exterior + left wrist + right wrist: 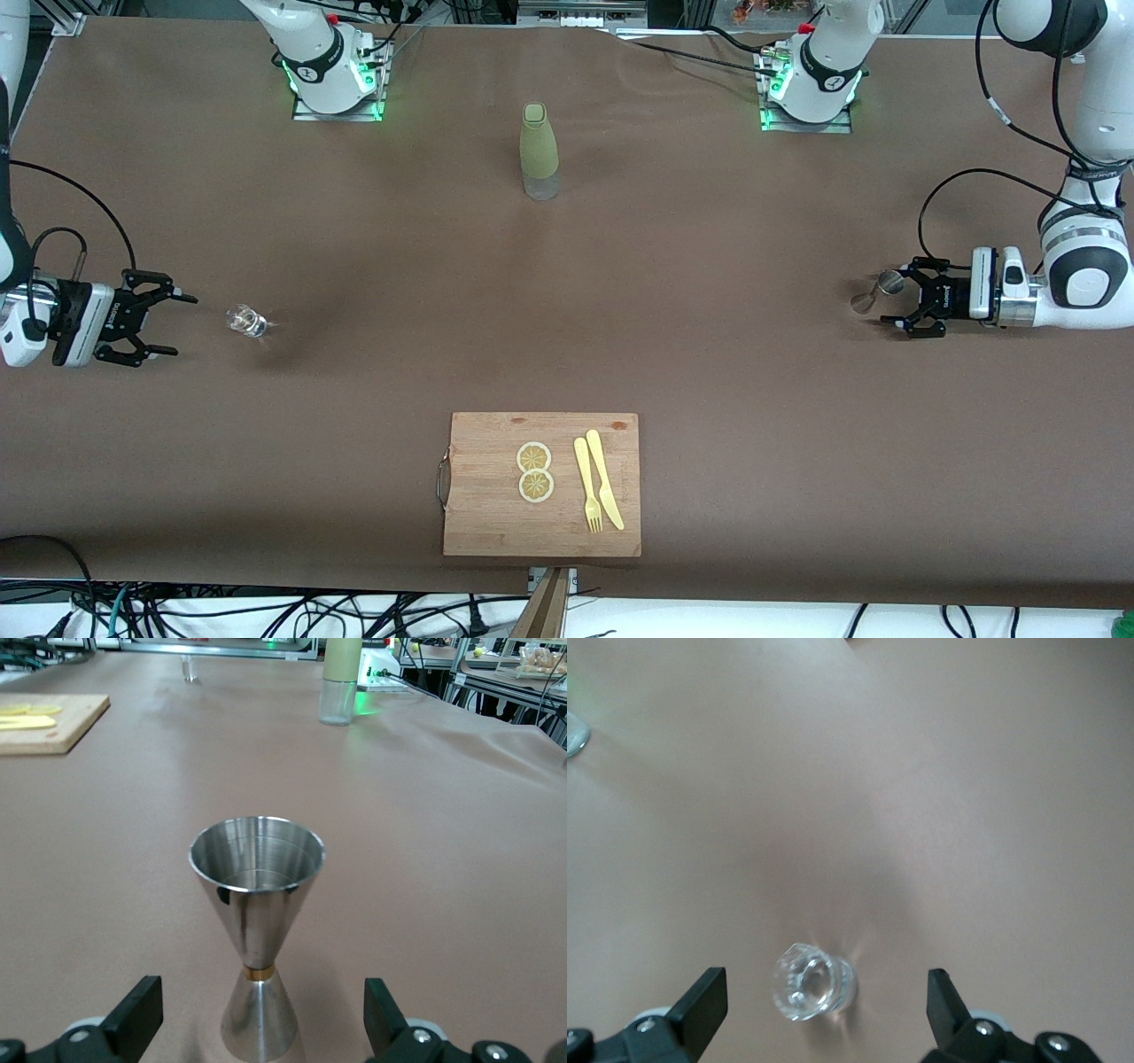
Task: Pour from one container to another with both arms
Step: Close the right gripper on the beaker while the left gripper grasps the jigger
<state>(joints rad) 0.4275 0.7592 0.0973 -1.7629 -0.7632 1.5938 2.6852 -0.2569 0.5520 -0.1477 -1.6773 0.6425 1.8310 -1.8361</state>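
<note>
We see the steel jigger (257,930) standing upright on the table (709,310) at the left arm's end, framed by the parted fingers of the left gripper (899,310), untouched. At the right arm's end, the small clear glass (246,321) stands just ahead of the right gripper (164,326), its fingers likewise spread. Nothing is grasped or poured; we judge both grasps, the lift and the pour still lie ahead.

No readable text anywhere (gripper markings illegible).
</note>
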